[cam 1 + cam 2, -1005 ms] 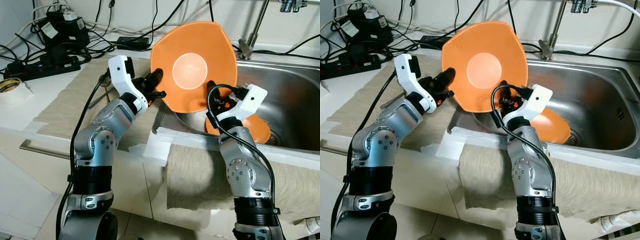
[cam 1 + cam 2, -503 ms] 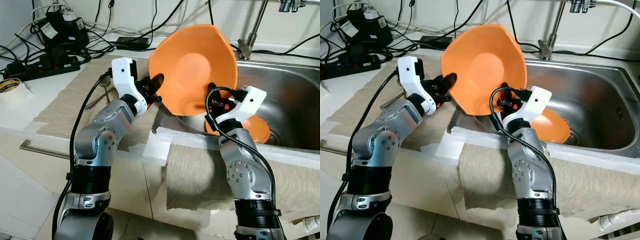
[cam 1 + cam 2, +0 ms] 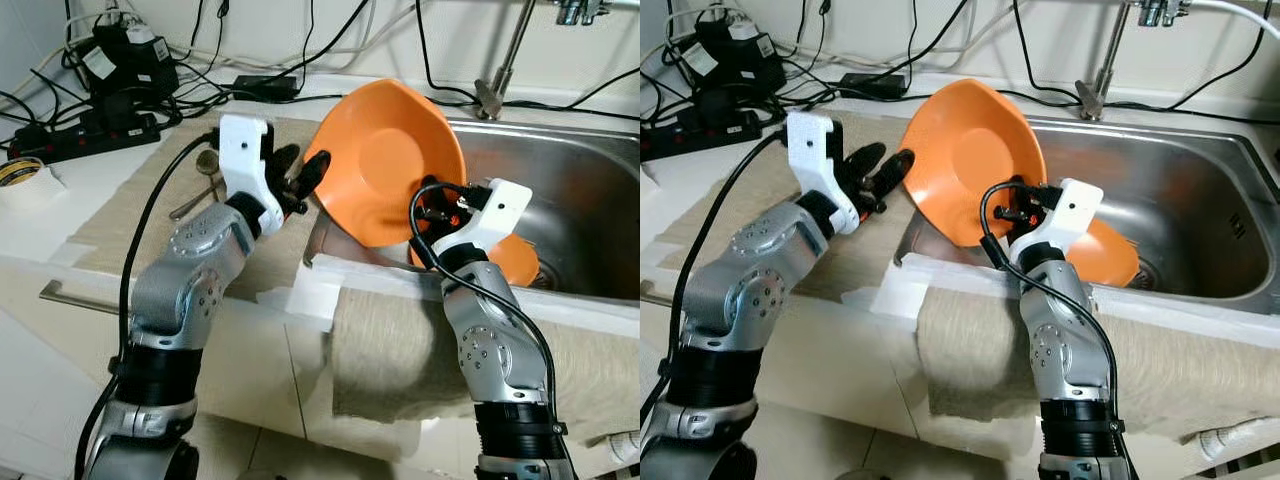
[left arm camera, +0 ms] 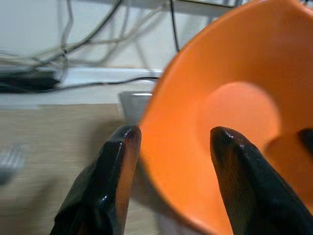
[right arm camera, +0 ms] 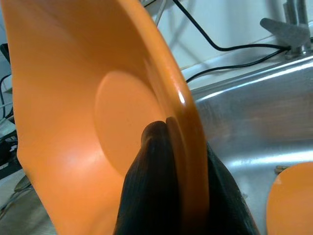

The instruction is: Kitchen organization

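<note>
Right tool [image 5: 168, 176] pinching tilted, leftward-facing orange bowl [image 3: 390, 165]

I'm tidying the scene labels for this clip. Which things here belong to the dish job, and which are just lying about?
Job: orange bowl, pinched at its rim by the right gripper; left gripper, jaws open around its edge; second orange bowl; sink.

Lying about: power strip, tape roll, spoon, faucet.

Premises: a home kitchen. A stainless steel sink basin [image 3: 590, 230] with a chrome tap stem [image 3: 508, 55] is set in a white counter [image 3: 40, 215]. Black power strips and tangled cables [image 3: 95, 125] crowd the counter's rear.
</note>
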Robot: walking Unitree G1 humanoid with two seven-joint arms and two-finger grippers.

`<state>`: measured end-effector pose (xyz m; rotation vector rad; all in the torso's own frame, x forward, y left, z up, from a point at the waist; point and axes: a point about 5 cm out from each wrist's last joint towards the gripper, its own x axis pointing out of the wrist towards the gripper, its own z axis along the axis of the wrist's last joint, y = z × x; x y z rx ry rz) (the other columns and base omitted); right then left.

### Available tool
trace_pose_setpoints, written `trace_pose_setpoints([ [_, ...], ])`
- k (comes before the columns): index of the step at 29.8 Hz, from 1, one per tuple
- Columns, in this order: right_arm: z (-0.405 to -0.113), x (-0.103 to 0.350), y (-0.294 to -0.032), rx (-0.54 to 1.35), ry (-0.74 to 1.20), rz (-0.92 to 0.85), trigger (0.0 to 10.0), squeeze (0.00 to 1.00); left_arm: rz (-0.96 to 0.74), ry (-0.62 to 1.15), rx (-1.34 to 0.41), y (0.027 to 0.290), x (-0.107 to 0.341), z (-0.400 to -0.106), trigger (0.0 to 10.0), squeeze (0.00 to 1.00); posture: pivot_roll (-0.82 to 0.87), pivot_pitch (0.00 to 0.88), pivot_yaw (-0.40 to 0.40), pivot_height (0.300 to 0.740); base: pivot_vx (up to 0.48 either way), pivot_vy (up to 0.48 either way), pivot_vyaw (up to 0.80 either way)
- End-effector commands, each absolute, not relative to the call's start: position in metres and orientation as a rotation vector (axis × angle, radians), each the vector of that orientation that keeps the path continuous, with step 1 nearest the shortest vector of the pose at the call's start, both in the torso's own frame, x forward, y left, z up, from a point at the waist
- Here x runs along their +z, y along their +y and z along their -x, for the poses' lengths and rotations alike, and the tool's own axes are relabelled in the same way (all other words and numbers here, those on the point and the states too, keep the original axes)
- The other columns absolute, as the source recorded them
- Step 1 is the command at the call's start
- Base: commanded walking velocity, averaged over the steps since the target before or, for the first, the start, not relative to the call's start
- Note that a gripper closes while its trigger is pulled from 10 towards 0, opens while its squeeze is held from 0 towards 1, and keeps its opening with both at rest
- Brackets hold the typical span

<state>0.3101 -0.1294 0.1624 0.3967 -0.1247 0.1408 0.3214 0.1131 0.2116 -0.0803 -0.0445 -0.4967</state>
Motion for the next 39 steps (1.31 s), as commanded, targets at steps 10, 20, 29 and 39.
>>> trace_pose_setpoints([
  [10,-0.321,0.186,-0.142,0.137,-0.198,-0.311,0.0,0.00,-0.130,-0.155,-0.437,0.114,0.199,-0.301,10.0,0.00,-0.02,0.000,0.055,0.736,0.000,0.000,0.00],
  [20,-0.326,0.211,-0.165,0.109,-0.300,-0.218,0.0,0.00,-0.006,-0.119,-0.284,0.136,0.179,-0.288,10.0,0.00,-0.02,0.000,0.050,0.736,0.000,0.000,0.00],
  [29,-0.330,0.223,-0.184,0.077,-0.348,-0.078,0.0,0.00,-0.007,-0.119,-0.264,0.137,0.176,-0.286,10.0,0.00,-0.02,0.000,0.050,0.736,0.000,0.000,0.00],
  [39,-0.346,0.195,-0.213,-0.053,-0.233,-0.043,0.0,0.00,-0.005,-0.122,-0.269,0.136,0.176,-0.288,10.0,0.00,-0.02,0.000,0.053,0.736,0.000,0.000,0.00],
])
